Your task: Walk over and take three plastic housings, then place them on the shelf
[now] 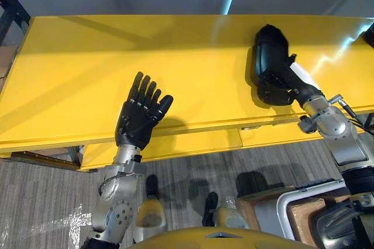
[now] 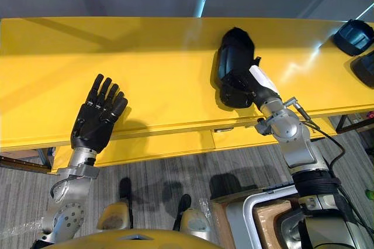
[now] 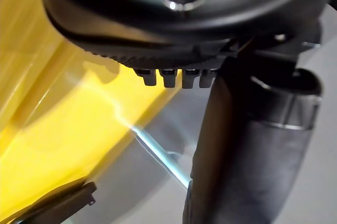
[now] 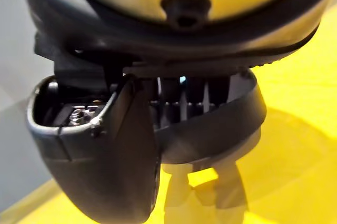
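A black plastic housing (image 1: 267, 47) lies lengthwise on the yellow shelf (image 1: 87, 68), right of its middle. My right hand (image 1: 279, 88) is at the housing's near end, with fingers and thumb curled round it. The right wrist view has the housing's curved black wall (image 4: 221, 129) close under the palm, above the yellow surface. My left hand (image 1: 139, 121) hovers over the shelf's front edge on the left, fingers straight and spread, holding nothing. Two more black housings (image 2: 353, 35) (image 2: 365, 68) lie at the shelf's far right end.
The shelf's front lip (image 1: 193, 144) runs across just ahead of me. On the grey floor at the lower right stand a cardboard box (image 1: 304, 214) and a white-rimmed plastic bin. A dark rack post (image 1: 11, 9) rises at the upper left.
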Motion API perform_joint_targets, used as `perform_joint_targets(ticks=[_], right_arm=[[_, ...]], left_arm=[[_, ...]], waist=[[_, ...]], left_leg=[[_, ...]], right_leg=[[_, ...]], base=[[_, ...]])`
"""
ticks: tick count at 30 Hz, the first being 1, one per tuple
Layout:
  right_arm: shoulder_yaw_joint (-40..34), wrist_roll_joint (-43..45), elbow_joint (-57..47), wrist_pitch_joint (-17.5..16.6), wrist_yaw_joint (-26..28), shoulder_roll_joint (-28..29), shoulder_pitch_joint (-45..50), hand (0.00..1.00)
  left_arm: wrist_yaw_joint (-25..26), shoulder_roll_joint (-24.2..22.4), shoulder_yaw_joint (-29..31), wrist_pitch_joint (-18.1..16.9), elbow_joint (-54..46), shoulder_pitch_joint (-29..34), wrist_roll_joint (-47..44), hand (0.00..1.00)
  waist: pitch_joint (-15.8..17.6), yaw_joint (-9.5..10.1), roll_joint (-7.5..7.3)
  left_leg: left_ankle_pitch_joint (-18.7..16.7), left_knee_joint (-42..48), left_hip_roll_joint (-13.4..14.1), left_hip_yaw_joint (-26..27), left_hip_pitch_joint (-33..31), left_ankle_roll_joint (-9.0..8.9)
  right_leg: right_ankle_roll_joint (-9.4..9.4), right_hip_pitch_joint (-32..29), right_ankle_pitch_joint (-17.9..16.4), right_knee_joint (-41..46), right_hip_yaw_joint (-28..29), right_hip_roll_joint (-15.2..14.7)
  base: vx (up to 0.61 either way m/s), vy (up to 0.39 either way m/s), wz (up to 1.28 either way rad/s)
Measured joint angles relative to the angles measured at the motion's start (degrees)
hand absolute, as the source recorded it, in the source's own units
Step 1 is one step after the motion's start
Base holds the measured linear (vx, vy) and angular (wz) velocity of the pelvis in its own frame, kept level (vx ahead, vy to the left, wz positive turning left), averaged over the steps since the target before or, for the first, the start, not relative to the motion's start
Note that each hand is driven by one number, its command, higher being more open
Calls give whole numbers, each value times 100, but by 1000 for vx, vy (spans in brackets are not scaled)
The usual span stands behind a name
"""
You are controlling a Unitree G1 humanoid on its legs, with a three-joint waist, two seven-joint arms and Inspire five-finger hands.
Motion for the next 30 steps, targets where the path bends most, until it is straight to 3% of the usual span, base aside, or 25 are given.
perform_joint_targets(ticks=[8, 13, 20, 23, 30], right_arm=[[54, -628, 63, -63, -351, 104, -14, 0], [245, -1390, 190, -338, -806, 100, -137, 0], [812, -1715, 308, -836, -1373, -516, -488, 0], [906, -1917, 339, -1014, -1443, -676, -676, 0], [967, -1916, 339, -1086, -1537, -798, -816, 0]], left_arm=[[-6, 3, 42, -81, -11, 8, 2, 100], [-76, 21, 72, -124, -24, 4, 2, 100], [-170, 147, 152, -318, -59, -92, 0, 100], [-188, 173, 200, -394, -73, -160, 0, 100], [-205, 293, 257, -504, -121, -223, 0, 100]], waist=[[61, 68, -40], [100, 74, -96], [247, 119, -106], [333, 225, -117], [419, 235, -150]], left_leg=[[-6, 0, 2, -38, 16, -7], [-4, 0, 7, -48, 10, -8], [18, 55, 4, -175, -124, 10], [15, 77, 10, -187, -161, 12], [11, 161, -15, -302, -289, 1]], right_leg=[[-8, -4, -77, 110, -33, -12], [-11, -5, -82, 116, -44, -7], [-18, -34, -90, 116, -163, 0], [-24, -56, -95, 116, -171, 9], [-22, -112, -147, 190, -283, -22]], base=[[-4, -6, 1], [0, 0, 0], [2, -17, 8], [13, -26, 3], [0, -13, 8]])
